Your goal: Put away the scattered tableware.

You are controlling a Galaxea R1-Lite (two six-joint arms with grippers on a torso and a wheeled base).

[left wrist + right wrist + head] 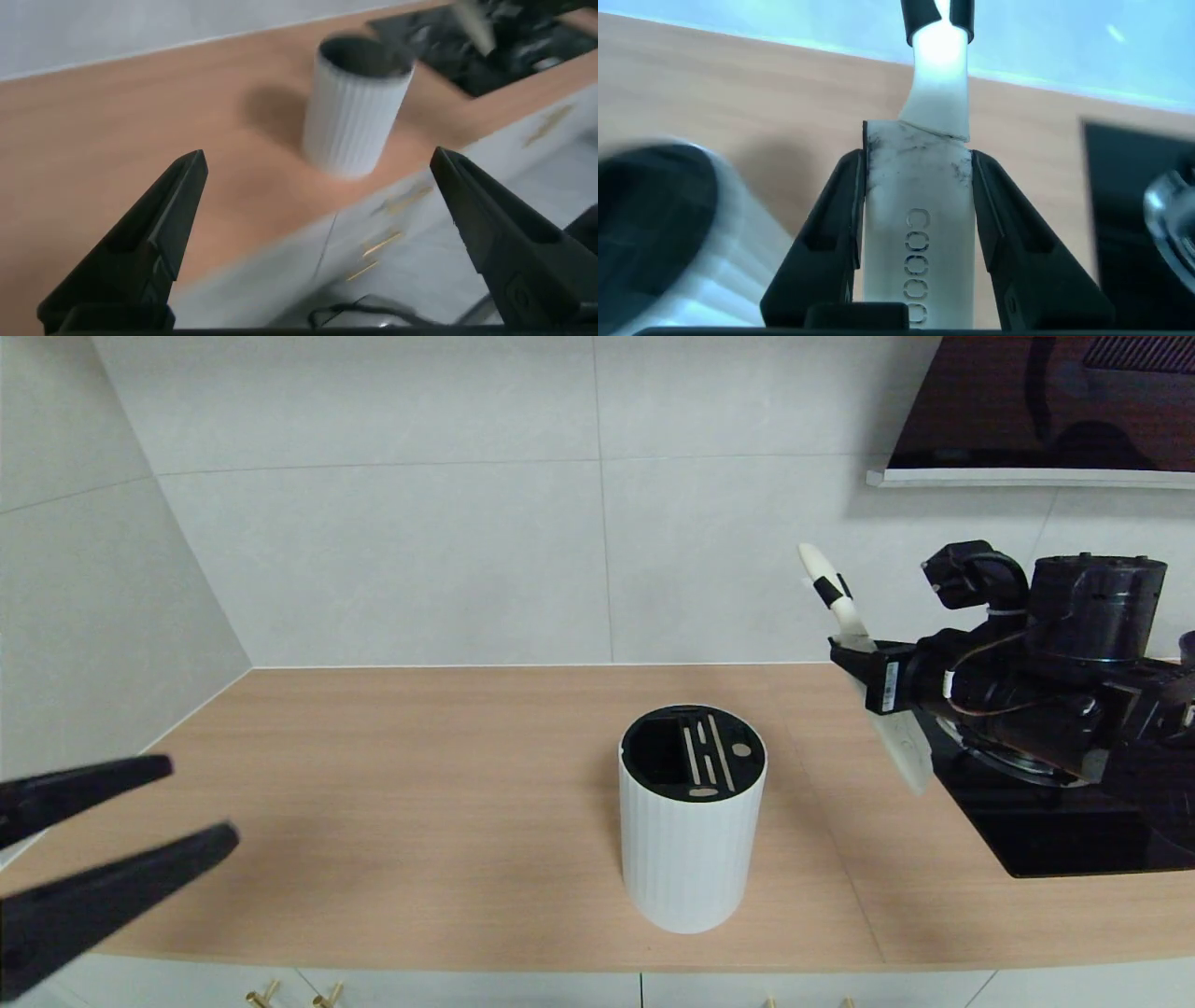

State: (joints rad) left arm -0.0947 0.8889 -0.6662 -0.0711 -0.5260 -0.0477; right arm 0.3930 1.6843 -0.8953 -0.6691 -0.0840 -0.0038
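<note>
Knife [904,747] up in the air near the holder [691,840] on the table [420,784] | right jaws squeeze its blade | left jaws open | tip: aim blade down into a thin slot, slowly

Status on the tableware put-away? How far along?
Stowed: nothing sticks out of the holder slots. In hand: right gripper shut on the knife by its blade, held above the counter to the holder's right. To do: drop it into a slot. Left gripper open, empty.
</note>
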